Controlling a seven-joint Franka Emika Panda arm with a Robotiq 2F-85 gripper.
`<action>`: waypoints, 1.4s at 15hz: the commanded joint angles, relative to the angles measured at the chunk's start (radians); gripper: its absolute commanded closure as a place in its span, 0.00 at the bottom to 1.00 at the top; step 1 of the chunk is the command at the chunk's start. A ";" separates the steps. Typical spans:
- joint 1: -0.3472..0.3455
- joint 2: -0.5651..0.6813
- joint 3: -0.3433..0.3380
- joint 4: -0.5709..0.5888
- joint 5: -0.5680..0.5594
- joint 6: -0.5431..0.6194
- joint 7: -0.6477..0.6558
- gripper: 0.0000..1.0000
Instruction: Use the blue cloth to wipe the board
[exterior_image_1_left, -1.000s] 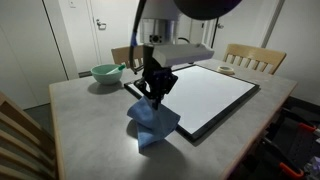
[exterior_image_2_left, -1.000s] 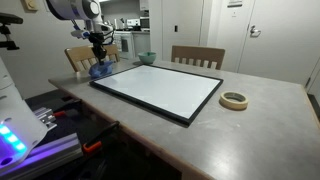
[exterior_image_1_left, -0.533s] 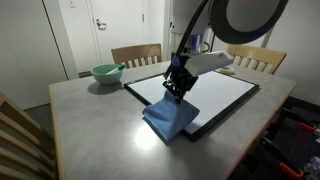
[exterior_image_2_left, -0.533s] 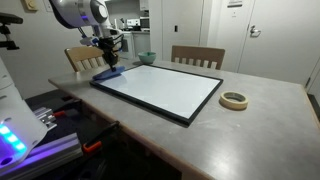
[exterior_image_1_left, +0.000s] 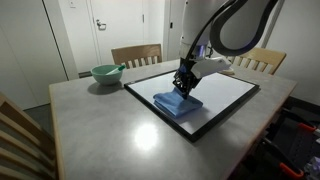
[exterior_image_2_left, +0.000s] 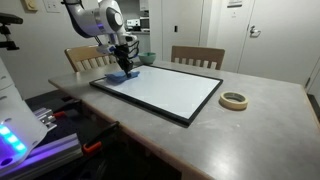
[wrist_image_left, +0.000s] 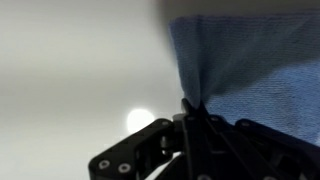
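Where the small, soft, folded blue cloth (exterior_image_1_left: 176, 105) lies on the large flat whiteboard (exterior_image_1_left: 228, 92) with its glossy white surface and thin black frame, close to the board's edge at the end nearer the bowl, the black two-fingered gripper (exterior_image_1_left: 184, 88) stands over it, jaws clamped together on a pinch of the fabric, as the wrist view shows. Around the whiteboard spreads the grey tabletop (exterior_image_1_left: 100, 125), bearing a pale green bowl (exterior_image_1_left: 105, 73) beyond one end and a tan roll of tape (exterior_image_2_left: 234, 100) past the other.
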 joint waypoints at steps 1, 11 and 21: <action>-0.042 0.050 -0.003 0.030 0.035 0.024 -0.098 0.99; -0.062 0.036 -0.080 0.029 0.034 -0.030 -0.210 0.99; -0.104 0.010 -0.108 -0.019 0.025 -0.024 -0.288 0.99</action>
